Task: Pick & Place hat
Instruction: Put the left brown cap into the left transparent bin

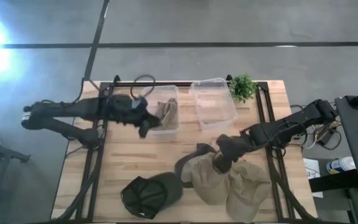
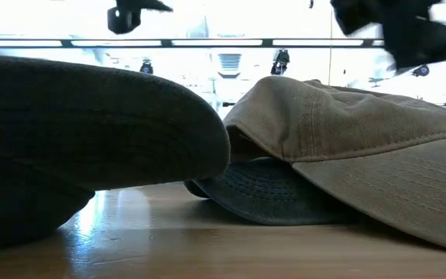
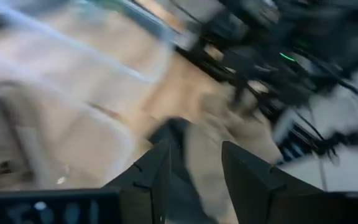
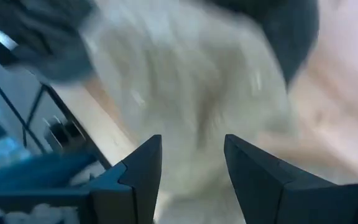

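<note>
Right gripper (image 1: pixel 218 167) open, empty, over tan hats (image 1: pixel 229 183) near table's (image 1: pixel 117 168) front edge. Left gripper (image 1: pixel 145 129) open at left bin (image 1: pixel 166 115), which holds a hat.

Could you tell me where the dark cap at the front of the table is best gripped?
Probably the dark cap is best taken from above at its raised brim: it lies apart from the tan caps, leaving room around it for jaws.

- No text, label, brand, number or sign is showing legibly in any view.
- The caps (image 1: pixel 229 180) lying on the table (image 1: pixel 129 162) are showing no readable logo or lettering.
</note>
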`<action>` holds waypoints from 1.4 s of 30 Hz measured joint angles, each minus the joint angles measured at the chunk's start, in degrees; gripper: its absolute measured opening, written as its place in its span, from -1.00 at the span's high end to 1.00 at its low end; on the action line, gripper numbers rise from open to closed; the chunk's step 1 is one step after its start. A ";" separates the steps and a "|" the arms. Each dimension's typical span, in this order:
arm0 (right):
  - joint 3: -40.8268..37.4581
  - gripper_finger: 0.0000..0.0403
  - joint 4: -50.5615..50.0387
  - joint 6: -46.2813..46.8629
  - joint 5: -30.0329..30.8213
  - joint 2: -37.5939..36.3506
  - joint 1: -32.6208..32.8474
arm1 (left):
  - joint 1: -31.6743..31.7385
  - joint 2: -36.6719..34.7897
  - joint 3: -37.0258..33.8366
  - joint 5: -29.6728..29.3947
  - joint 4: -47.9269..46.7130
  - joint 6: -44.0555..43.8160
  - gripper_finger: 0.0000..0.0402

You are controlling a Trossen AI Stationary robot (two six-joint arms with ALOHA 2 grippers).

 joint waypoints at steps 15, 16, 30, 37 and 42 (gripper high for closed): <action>-11.69 0.15 23.39 29.70 -1.71 0.31 16.08 | -12.26 27.03 7.92 -6.30 10.51 16.67 0.55; -12.12 0.15 25.08 30.95 -0.45 0.71 16.71 | -11.95 29.27 9.57 -5.79 10.37 17.51 0.55; -12.83 0.15 27.95 29.58 4.12 9.73 16.28 | -12.70 53.08 28.16 -2.27 -6.63 19.65 0.56; -12.80 0.15 28.98 23.82 11.47 12.86 9.43 | -15.54 54.40 26.97 2.01 -10.40 10.61 0.56; -12.52 0.15 29.46 17.73 20.04 11.24 4.31 | -17.76 54.29 25.09 2.10 -9.94 4.29 0.56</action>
